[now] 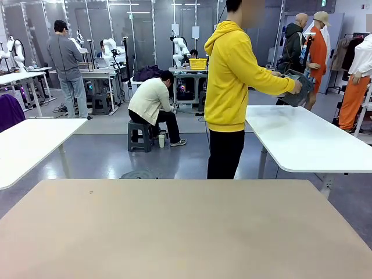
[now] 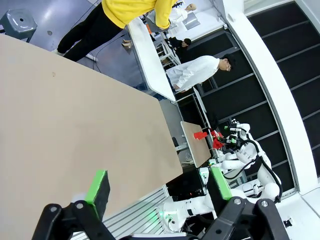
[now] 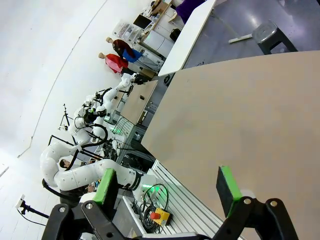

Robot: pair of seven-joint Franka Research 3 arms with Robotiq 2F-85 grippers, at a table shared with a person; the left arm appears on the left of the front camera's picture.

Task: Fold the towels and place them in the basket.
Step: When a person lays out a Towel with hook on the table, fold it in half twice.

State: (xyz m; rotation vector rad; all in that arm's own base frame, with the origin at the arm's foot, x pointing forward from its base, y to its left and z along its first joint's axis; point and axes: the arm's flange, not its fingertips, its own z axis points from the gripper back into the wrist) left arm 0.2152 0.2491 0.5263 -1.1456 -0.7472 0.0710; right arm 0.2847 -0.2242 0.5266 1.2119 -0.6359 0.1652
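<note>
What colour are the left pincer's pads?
Bright green pads on the left pincer; clearest in the left wrist view.

No text, label or number is legible anywhere.

- This is a robotics lab in a large open hall. A wide beige table (image 1: 186, 232) fills the lower half of the front view, standing on a polished grey floor (image 1: 110, 157).
- Plain white tables on metal legs stand at the left edge (image 1: 29, 145) and at the right (image 1: 302, 136).
- At upper centre, a workbench carries a yellow crate (image 1: 197, 63) in front of dark glass partitions (image 1: 145, 29).
- One person in a yellow hoodie (image 1: 232, 75) stands at centre. Another sits on a low grey stool (image 1: 139, 136), and a third (image 1: 65, 58) stands at upper left.
- Low in the right wrist view, a yellow box with a red stop button (image 3: 160, 216) sits among cables.
</note>
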